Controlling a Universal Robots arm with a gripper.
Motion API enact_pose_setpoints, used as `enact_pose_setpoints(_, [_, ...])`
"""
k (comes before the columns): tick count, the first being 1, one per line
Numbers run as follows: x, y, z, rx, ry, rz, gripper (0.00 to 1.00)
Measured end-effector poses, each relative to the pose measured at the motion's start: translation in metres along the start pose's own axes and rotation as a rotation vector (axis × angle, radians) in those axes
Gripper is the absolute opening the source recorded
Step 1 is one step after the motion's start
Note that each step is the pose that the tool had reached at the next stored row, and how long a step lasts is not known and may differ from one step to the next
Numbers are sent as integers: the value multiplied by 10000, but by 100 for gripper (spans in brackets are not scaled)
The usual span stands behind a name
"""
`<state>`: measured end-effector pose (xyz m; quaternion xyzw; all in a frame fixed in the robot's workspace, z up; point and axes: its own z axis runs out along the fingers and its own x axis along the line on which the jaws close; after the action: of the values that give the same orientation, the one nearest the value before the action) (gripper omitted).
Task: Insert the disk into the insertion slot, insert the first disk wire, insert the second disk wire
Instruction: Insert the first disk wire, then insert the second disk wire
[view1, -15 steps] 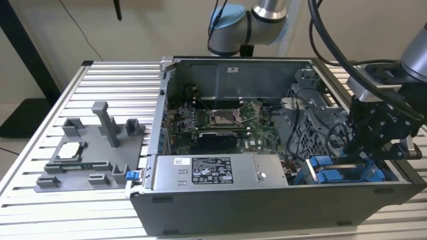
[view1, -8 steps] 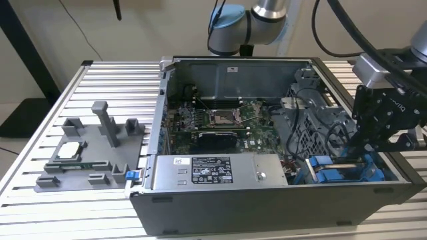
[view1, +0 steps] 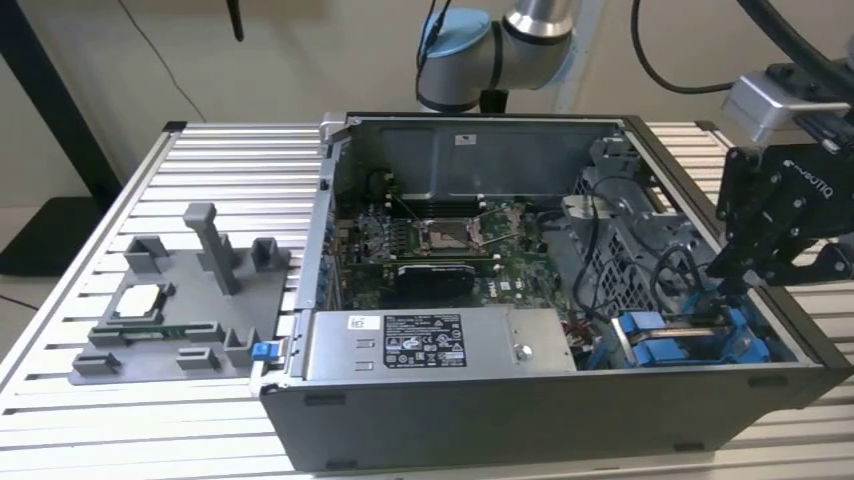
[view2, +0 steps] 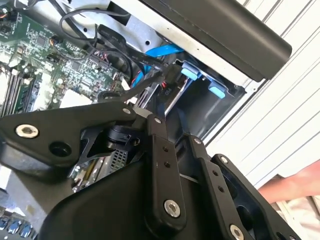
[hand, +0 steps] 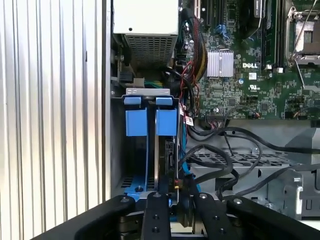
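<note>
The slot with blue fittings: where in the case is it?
The insertion slot sits in a corner of the case at the exterior view's lower right, beside the grey power-supply box, with the gripper above it.

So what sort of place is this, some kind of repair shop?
Probably a robotics lab bench: an open grey metal computer case sits on a ribbed aluminium table, a black robot gripper reaches into it, and a grey plastic parts fixture stands alongside.

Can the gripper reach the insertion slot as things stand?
Probably yes. The gripper hangs just above the insertion slot in the open case; the black cables run beside the slot, not across its mouth.
</note>
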<state>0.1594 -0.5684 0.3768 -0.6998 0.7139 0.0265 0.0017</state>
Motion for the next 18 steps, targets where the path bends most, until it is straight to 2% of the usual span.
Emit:
enact_pose_setpoints(8, [-12,-10,-4,0,-1,7,100])
enact_pose_setpoints(18, [-78,-225,-8,0,-1,5,100])
